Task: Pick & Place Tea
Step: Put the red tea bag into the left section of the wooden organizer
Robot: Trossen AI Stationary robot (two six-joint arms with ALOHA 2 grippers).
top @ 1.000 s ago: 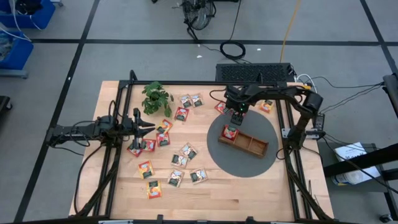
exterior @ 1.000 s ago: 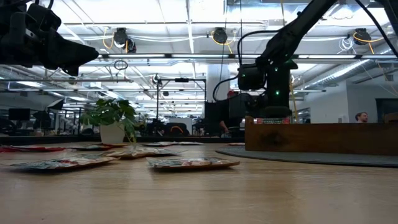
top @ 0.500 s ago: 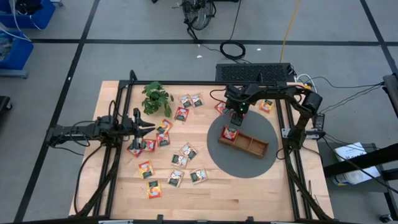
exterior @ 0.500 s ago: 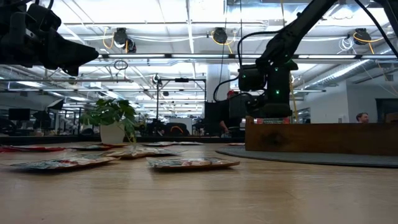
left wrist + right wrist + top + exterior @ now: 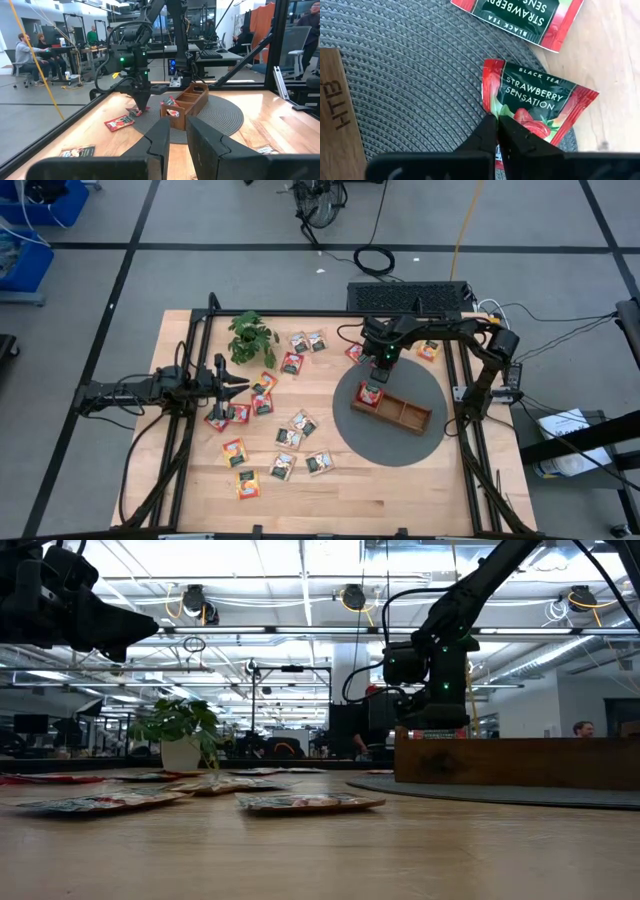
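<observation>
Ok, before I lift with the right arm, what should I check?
1. Right gripper shut on strawberry sachet: ok.
2. Grip well onto the sachet: ok.
3. Neighbouring sachet apart from the held one: ok.
4. Wooden tray has free compartments: ok.
5. Left gripper away from the tray: ok.

Bright overhead lighting — soft shadows

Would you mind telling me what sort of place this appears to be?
Probably an open-plan robotics lab or workshop: a seated person at desks, exposed ceiling pipes and lights, and black cables on the grey floor.
</observation>
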